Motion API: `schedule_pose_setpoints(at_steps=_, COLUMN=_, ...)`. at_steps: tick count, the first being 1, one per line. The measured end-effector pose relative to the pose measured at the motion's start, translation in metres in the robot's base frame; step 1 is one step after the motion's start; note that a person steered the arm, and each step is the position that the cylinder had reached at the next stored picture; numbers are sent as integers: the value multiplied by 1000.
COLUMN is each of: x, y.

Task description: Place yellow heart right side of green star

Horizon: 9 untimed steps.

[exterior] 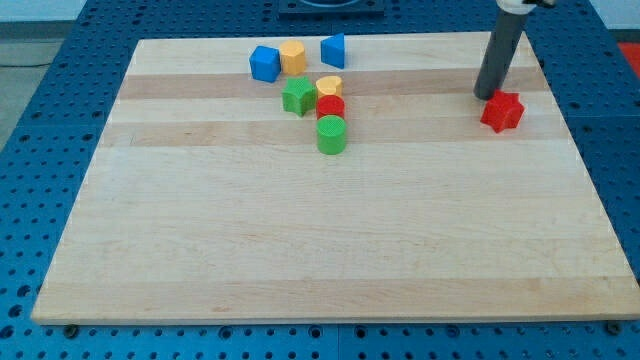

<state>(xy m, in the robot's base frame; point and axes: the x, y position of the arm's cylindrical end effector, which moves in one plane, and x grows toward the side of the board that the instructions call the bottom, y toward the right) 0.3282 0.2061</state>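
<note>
The yellow heart (pixel 329 86) lies in the far middle of the desk (pixel 300 250), touching the right side of the green star (pixel 298 97) and sitting just behind the red cylinder (pixel 331 106). My tip (pixel 487 96) is well apart from it, far off to the right, just behind and to the left of the red star (pixel 502 111), touching it or nearly so; I cannot tell which. There are no fingers here, only the bare rod, so nothing is open, closed or gripped.

The rod (pixel 499 58) comes down from the top right edge of the view, leaning slightly so its lower end sits left of its upper end.

Near the heart, a green cylinder (pixel 332 135) sits in front of the red cylinder. Further back stand a blue cube (pixel 265 63), a yellow hexagon (pixel 293 57) touching it, and a blue block (pixel 333 49) to the right. The desk is pale striped wood, resting on a blue perforated base (pixel 40 120).
</note>
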Motion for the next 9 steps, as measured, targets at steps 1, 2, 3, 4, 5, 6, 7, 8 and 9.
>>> schedule_pose_setpoints(at_steps=1, x=14, y=0)
schedule_pose_setpoints(at_steps=2, x=10, y=-2)
schedule_pose_setpoints(at_steps=3, x=-15, y=-39)
schedule_pose_setpoints(at_steps=4, x=-34, y=-90)
schedule_pose_setpoints(at_steps=5, x=-48, y=-147)
schedule_pose_setpoints(at_steps=6, x=-49, y=-196)
schedule_pose_setpoints(at_steps=7, x=-47, y=-220)
schedule_pose_setpoints(at_steps=8, x=-31, y=-221)
schedule_pose_setpoints(at_steps=9, x=-18, y=-221)
